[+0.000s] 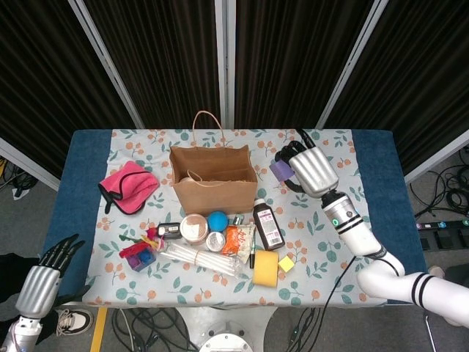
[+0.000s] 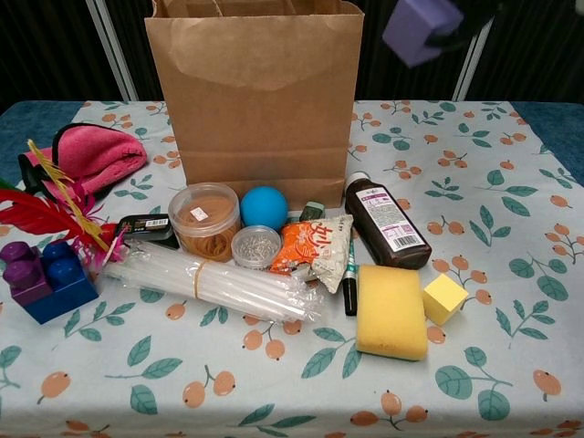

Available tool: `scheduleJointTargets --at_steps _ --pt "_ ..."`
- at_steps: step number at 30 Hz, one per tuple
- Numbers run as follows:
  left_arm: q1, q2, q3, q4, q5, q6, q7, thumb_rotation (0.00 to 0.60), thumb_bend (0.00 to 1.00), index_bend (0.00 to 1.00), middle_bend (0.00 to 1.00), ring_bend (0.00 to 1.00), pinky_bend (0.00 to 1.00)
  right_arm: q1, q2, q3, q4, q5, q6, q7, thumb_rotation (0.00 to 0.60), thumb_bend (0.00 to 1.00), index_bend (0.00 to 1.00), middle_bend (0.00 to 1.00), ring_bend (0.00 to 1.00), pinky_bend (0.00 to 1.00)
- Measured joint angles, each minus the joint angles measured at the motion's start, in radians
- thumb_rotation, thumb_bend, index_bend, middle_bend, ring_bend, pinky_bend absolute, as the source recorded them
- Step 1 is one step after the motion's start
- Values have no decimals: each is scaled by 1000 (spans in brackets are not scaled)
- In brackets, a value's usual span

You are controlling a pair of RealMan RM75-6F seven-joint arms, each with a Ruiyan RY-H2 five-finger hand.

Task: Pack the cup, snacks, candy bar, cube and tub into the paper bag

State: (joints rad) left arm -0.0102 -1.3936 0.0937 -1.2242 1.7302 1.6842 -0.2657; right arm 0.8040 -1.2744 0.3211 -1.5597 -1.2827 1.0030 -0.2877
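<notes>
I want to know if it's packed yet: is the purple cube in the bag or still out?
Out. The right hand holds the purple cube beside the paper bag.

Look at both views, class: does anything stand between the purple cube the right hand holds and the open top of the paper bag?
Nothing visible does. The right hand holds the purple cube in the air, right of the paper bag. The bag's top is open, and the gap between them is free.

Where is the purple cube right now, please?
The purple cube is held off the table in the right hand, just right of the paper bag near its top edge.
</notes>
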Motion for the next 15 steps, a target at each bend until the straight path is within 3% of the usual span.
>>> scheduleJointTargets --at_steps 7,11,15 --pt "-1 0 2 -1 2 0 -2 600 159 179 178 125 200 55 135 138 -208 119 41 -149 600 187 422 464 272 70" --pt "0 0 -1 -1 0 3 -4 600 159 179 178 125 200 120 105 161 -238 189 52 -210 600 186 422 463 272 71" --pt "1 2 -3 -2 -3 3 -7 600 158 179 178 125 200 187 16 157 -235 229 60 -261 600 185 422 460 272 71"
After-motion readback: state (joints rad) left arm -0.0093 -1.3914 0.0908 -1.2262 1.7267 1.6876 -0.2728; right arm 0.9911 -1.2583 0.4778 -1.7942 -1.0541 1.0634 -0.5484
